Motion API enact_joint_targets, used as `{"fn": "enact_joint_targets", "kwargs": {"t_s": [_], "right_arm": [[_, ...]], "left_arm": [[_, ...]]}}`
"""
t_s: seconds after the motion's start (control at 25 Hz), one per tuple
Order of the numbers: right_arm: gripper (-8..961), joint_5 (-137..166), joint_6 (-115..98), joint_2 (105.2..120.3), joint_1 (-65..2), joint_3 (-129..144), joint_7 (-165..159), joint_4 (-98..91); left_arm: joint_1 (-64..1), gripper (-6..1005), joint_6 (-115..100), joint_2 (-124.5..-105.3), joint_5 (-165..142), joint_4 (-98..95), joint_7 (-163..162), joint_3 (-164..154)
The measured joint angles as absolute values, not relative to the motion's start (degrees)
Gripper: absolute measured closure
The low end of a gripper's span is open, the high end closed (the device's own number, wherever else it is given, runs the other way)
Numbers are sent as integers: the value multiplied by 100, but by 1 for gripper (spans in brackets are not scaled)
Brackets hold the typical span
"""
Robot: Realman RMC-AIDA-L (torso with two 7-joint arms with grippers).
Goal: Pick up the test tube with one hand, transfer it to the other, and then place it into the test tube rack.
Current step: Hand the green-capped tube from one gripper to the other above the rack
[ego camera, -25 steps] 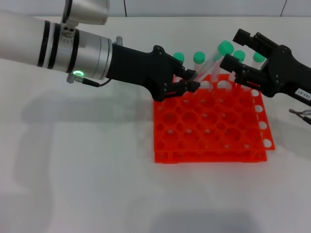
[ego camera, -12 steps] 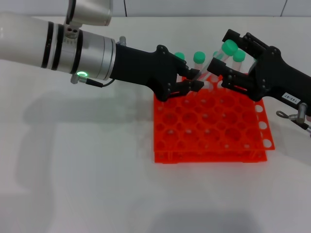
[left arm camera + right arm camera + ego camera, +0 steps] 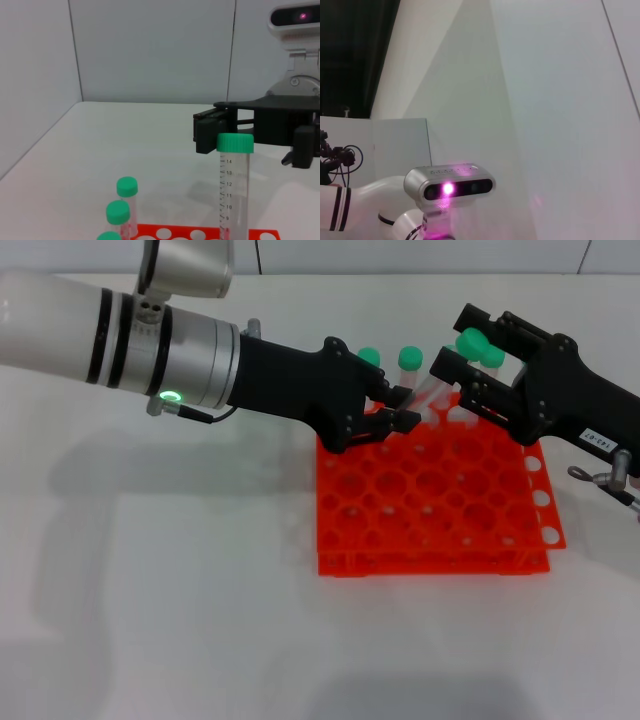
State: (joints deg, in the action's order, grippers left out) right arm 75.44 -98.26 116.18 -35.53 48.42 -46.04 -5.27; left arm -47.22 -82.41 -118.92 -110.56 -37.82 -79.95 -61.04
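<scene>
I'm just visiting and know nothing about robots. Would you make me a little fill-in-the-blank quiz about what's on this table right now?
1. The left gripper holds the lower end of a clear test tube whose cap is ____.
2. The right gripper has its fingers on either side of the tube's ____ end.
3. The test tube rack below is bright ____.
4. The held tube is ____, not upright, in the head view.

Missing words: green; capped; orange-red; tilted

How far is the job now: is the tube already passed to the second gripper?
Pickup looks done: the left gripper holds the test tube tilted above the test tube rack. Handover is in progress: the right gripper sits open around its capped end. Remaining: grip, release, placing into the rack.
</scene>
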Motion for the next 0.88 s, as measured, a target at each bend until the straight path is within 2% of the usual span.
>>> {"fn": "enact_joint_targets", "kwargs": {"t_s": [0.08, 0.64, 0.88], "right_arm": [[332, 7544, -9823, 11618, -3549, 4842, -4605, -527], [445, 7540, -9743, 11619, -3528, 4843, -4569, -527], [545, 7540, -9728, 11618, -3515, 4842, -4561, -557]], "left_arm": [[-4713, 801, -8248, -11892, -11056, -3786, -7995, -6107], [-4693, 799, -8260, -11897, -11055, -3806, -7997, -6109], [-4693, 798, -8272, -11900, -11045, -3806, -8010, -6118]]}}
